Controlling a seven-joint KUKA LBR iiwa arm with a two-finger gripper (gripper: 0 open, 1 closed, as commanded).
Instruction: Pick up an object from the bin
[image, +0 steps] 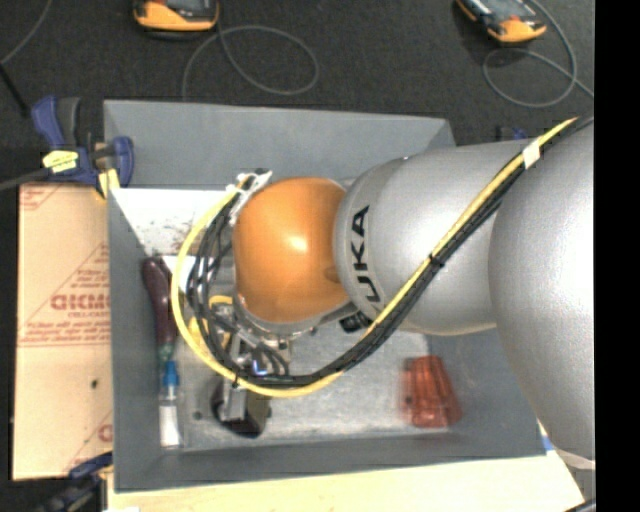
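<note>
My gripper (234, 402) reaches down below the orange wrist cover, near the bin's front left. Its tip is right over a small black thing (246, 424) lying on the bin floor; whether they touch I cannot tell. To the left, along the bin's left wall, lies a long tool with a dark maroon handle (156, 296), a blue middle part and a white end (170, 428). It is a short way from the gripper and apart from it.
A red-orange ribbed block (430, 394) lies on the floor at the bin's front right, well away from the gripper. The arm and its orange cover with yellow and black cables hide the middle and back of the bin.
</note>
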